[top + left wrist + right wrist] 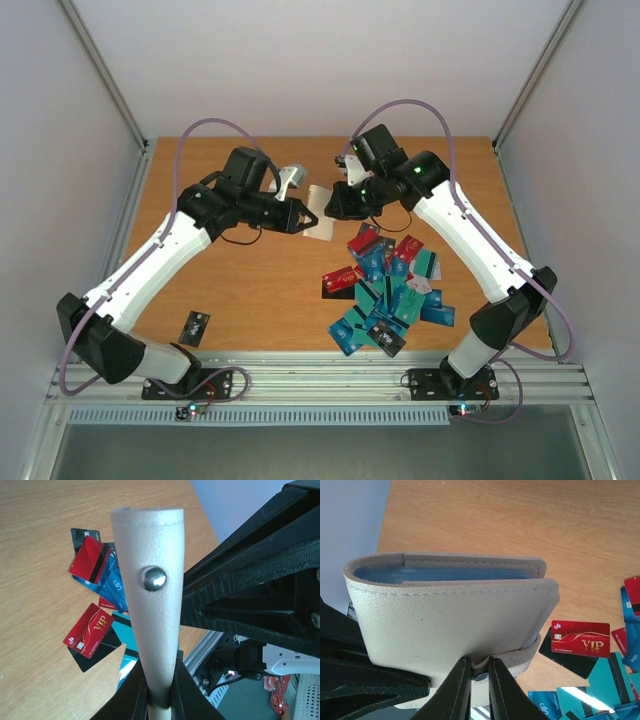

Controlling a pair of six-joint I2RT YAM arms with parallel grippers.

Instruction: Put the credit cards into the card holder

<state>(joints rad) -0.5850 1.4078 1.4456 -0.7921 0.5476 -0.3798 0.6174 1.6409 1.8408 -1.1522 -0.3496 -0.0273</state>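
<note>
Card holder (320, 222) sits above the table (230, 290), centre-rear, pinched between left claw (303, 216) on its left and right claw (338, 205) on its right. Credit cards (385, 290) lie heaped on table, in front-right of it, overlapping. Single card (195, 327) lies well apart, front-left.

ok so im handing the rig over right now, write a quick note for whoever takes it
Left gripper: shut on the folded spine of the card holder.
Right gripper: shut on the holder's clasp strap, by the snap.
The holder is held between both arms, folded, apparently off the table.
The credit cards lie in a heap in front of the right arm. One black card lies apart near the left arm's base.
Done: holder gripped.
Left: open it, then slot in every card.
</note>
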